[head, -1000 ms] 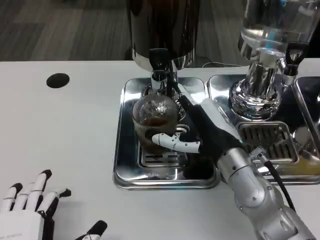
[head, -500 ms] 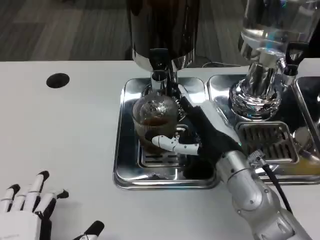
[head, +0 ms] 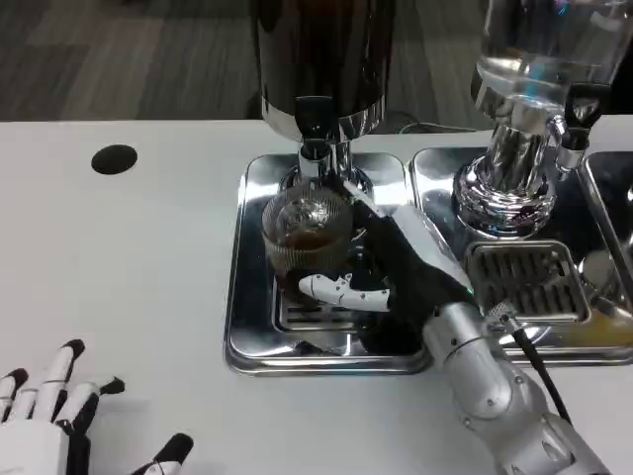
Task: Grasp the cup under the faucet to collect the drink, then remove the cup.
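A ribbed clear glass cup (head: 306, 240) with brown drink in its lower part stands on the steel drip tray (head: 255, 336), right below the black faucet (head: 315, 127) of the dark dispenser. My right hand (head: 391, 272) wraps around the cup from the right, thumb in front near the cup's base and fingers behind it. At the bottom left corner my left hand (head: 49, 421) hovers just over the white table with fingers apart, holding nothing.
A second dispenser with a clear tank (head: 529, 89) stands at the right on its own tray with a slotted grate (head: 524, 282). A black round hole (head: 115, 159) marks the table at far left. The white table stretches wide on the left side.
The right hand has drawn slightly toward me around the cup. The left hand has slid slightly toward the picture's left edge. The cup stays under the faucet.
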Controlling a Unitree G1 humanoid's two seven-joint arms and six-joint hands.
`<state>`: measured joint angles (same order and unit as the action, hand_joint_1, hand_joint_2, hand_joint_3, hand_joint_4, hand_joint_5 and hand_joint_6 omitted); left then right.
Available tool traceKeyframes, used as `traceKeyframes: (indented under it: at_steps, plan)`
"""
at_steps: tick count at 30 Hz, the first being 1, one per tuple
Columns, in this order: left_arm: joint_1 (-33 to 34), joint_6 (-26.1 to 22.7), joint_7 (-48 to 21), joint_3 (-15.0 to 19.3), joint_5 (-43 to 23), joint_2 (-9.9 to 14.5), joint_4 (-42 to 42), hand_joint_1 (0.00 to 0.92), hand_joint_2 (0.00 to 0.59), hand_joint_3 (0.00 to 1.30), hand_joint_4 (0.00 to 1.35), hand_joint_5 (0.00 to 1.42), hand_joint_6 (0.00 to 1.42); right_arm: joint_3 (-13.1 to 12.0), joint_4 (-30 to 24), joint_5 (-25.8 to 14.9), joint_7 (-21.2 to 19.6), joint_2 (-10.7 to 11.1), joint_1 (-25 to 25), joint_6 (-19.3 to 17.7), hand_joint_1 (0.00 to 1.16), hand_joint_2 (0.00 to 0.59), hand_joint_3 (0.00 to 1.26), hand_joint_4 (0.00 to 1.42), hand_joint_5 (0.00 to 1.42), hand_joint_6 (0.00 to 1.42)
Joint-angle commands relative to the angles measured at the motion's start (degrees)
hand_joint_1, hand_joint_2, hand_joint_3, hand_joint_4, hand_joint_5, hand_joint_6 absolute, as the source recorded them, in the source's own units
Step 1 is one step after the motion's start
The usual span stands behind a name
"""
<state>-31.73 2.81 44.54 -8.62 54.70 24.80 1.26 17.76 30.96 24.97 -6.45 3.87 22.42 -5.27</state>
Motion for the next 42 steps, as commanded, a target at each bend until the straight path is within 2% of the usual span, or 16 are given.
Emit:
traceKeyframes:
  at_steps: [1,10,21,28,35,42]
  plan:
    - [-0.2,0.4,0.7,0.5,-0.3,0.4,0.7,0.000,0.162,0.46,0.04,0.24,0.16,-0.6,1.0,-0.2,-2.5,-0.7,0.9,-2.0,0.69,0.139,0.19,0.30,0.24,0.27]
    - [0.2,1.1,0.5,1.0,-1.1,0.4,1.3,0.000,0.167,0.46,0.04,0.24,0.16,-0.6,2.7,0.6,-5.8,-1.1,1.2,-2.9,0.74,0.135,0.36,0.48,0.40,0.37]
    - [0.4,2.2,0.4,1.3,-2.0,0.4,1.9,0.000,0.169,0.46,0.04,0.24,0.16,-0.9,4.4,0.4,-9.0,-1.3,0.1,-6.1,0.78,0.143,0.48,0.61,0.52,0.43]
    - [0.2,2.5,0.6,1.3,-2.2,0.5,1.4,0.000,0.166,0.46,0.04,0.24,0.16,-1.5,3.1,0.2,-10.3,-0.7,-1.6,-7.7,0.78,0.143,0.54,0.67,0.58,0.46]
    - [0.4,2.8,0.6,1.3,-2.4,0.4,1.5,0.000,0.164,0.46,0.04,0.24,0.16,-2.2,-0.7,0.1,-9.7,0.5,-3.9,-7.9,0.79,0.144,0.56,0.69,0.60,0.47]
    - [1.5,3.1,0.2,0.7,-1.9,0.3,1.1,0.000,0.164,0.46,0.04,0.24,0.16,-3.5,-8.0,0.0,-8.7,2.4,-8.3,-7.0,0.79,0.147,0.57,0.70,0.61,0.49]
